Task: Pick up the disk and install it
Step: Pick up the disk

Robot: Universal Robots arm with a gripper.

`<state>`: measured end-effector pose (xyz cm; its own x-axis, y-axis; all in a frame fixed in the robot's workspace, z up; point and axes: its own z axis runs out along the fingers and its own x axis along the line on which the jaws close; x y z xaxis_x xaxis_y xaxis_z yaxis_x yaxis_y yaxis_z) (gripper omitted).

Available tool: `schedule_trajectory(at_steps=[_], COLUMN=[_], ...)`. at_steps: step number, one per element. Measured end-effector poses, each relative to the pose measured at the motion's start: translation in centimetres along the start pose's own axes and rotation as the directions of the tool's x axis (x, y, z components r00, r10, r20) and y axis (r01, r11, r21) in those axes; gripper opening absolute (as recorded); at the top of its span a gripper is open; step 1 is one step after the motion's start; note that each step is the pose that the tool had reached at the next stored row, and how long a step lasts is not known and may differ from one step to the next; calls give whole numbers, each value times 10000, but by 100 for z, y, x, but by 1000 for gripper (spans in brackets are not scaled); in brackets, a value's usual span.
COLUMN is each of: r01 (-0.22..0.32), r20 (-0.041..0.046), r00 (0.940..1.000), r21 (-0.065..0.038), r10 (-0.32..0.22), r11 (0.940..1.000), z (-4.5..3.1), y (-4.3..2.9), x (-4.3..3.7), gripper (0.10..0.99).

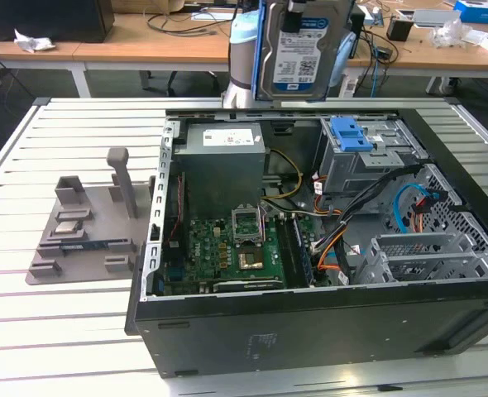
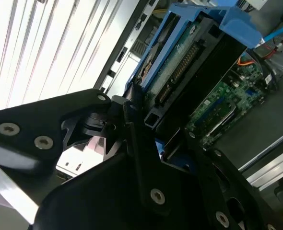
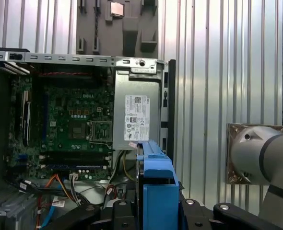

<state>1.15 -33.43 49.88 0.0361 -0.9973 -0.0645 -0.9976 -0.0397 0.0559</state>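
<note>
Black claw point(image 2: 148, 123) with silver screws point(image 2: 157, 195) on a smooth silver-grey tubular arm point(image 3: 261, 158).

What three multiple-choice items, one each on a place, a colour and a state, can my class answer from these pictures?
1. Where is the disk?
A. Held up above the case
B. Flat inside the case
C. Beside the case

2. What colour is the latch on the drive cage?
A. Red
B. Blue
C. Yellow

3. How is the gripper?
A. Open and empty
B. Shut on the disk
C. Shut on nothing

Answers:
1 A: in the exterior view the disk hangs upright over the far side of the open case.
2 B: the exterior view shows a blue latch on top of the grey cage.
3 B: in the second wrist view the black fingers clamp the disk from both sides.
</note>
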Motion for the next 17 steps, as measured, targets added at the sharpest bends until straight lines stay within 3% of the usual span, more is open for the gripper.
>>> schedule_trajectory(at_steps=[7, 11, 16, 17], r01=[-1, -1, -3, -4], r20=[3, 3, 3, 2], r00=[10000, 10000, 10000, 10000], r21=[-21, -28, -32, -35], r10=[1, 1, 3, 4], r11=[10000, 10000, 10000, 10000], z=[-9, -19, -26, -30], y=[-373, -697, -947, -1084], x=[15, 27, 36, 42], gripper=[369, 369, 369, 369])
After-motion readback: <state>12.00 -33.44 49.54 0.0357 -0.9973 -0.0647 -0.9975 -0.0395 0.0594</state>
